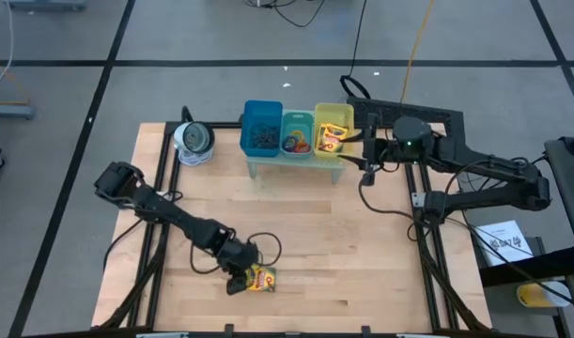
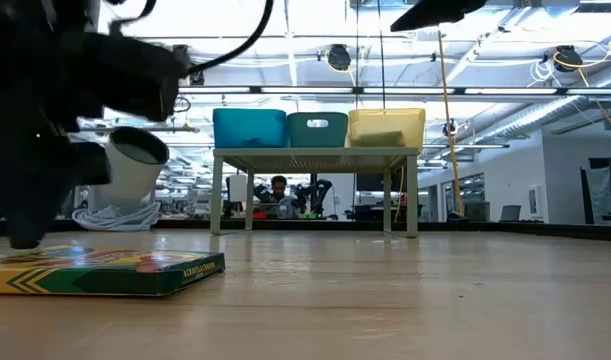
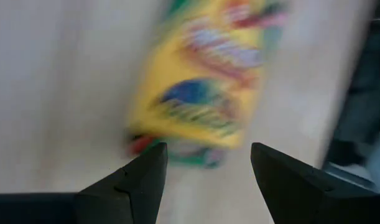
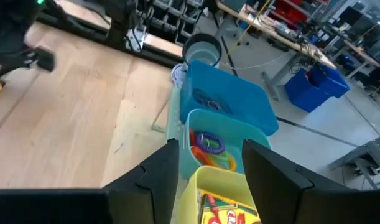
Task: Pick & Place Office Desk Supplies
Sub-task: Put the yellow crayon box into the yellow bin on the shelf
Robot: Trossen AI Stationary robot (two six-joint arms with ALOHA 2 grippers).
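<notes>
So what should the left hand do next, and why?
Probably lower and close on the crayon box. The left hand is open right at the box's near end, and the box lies flat on the table, not yet gripped.

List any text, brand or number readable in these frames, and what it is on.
No text is legible.
Crayon box on the table, under the left gripper: print on its side, too small to read.
Crayon boxes in the yellow bin: lettering too blurred.
White paper beside the table: dark marks, unreadable.
</notes>
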